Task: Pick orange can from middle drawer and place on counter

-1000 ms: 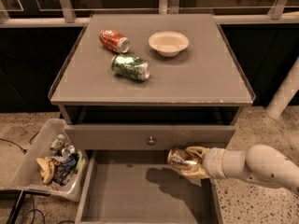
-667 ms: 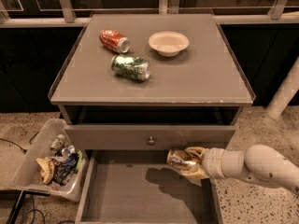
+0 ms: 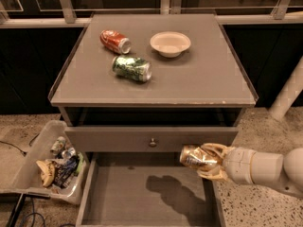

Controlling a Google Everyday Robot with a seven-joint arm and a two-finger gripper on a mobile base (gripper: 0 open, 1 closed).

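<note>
The orange can (image 3: 193,157) is a small gold-brown dented can, lying sideways in my gripper (image 3: 204,161). The gripper reaches in from the right and is shut on the can, holding it above the right side of the open middle drawer (image 3: 118,197). The can's shadow falls on the drawer's bare grey bottom. The can hangs just in front of the grey drawer front with the round knob (image 3: 152,142). The counter (image 3: 203,74) is the large grey top above.
On the counter lie a red can (image 3: 115,41), a green can (image 3: 132,68) and a white bowl (image 3: 170,43). A clear bin of trash (image 3: 52,162) stands on the floor left of the drawer. A white post (image 3: 289,91) stands at the right.
The gripper and the orange can have moved a little sideways and clearly higher above the drawer.
</note>
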